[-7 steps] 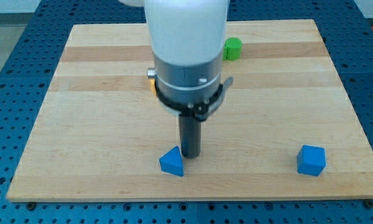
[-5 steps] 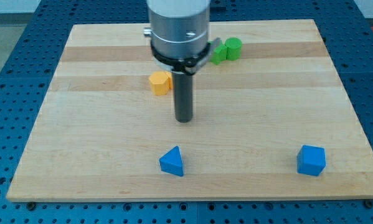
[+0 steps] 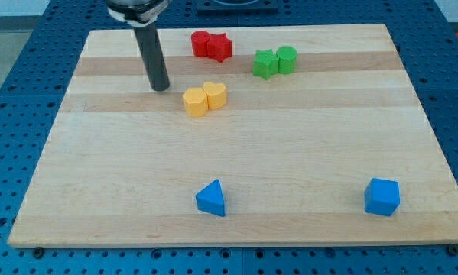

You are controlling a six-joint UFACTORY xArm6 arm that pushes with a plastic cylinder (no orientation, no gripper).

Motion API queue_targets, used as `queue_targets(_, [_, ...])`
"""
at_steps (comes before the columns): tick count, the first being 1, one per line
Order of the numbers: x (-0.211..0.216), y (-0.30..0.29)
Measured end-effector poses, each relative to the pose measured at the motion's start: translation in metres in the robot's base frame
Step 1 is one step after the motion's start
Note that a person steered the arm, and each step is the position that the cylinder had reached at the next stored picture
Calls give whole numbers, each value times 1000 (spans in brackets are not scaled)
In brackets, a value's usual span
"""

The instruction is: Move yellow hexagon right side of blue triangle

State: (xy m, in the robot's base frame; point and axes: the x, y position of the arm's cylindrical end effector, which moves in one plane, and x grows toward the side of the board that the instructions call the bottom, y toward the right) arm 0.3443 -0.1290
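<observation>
My tip (image 3: 160, 88) stands near the yellow hexagon (image 3: 196, 101), toward the view's upper left, not touching. The blue triangle (image 3: 211, 198) lies well below the hexagon. No pincer shows, only the rod.

Single camera, fixed, set in front of the near edge of the wooden board (image 3: 412, 137) and raised, looking down and away at a moderate slant. The whole board is in frame, all four edges visible, with blue perforated table (image 3: 7, 92) showing around it. Far edge appears shorter than near edge. Only the rod's lower part enters from the top edge, left of centre. No second view, so no overlap.
</observation>
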Motion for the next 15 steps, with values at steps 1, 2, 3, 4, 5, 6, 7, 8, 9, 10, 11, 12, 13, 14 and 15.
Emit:
queue_targets(1, [-2, 21])
queue_targets(2, [14, 31])
queue_targets(3, [35, 32])
queue_targets(4, [42, 42])
queue_targets(5, [42, 59])
queue_targets(6, [44, 76])
queue_targets(7, [65, 77])
queue_targets(8, [94, 79])
queue_targets(9, [107, 89])
queue_targets(10, [107, 100])
queue_targets(11, [108, 124])
queue_targets(12, [113, 145])
queue_targets(13, [129, 154])
queue_targets(14, [148, 154])
queue_targets(15, [147, 161])
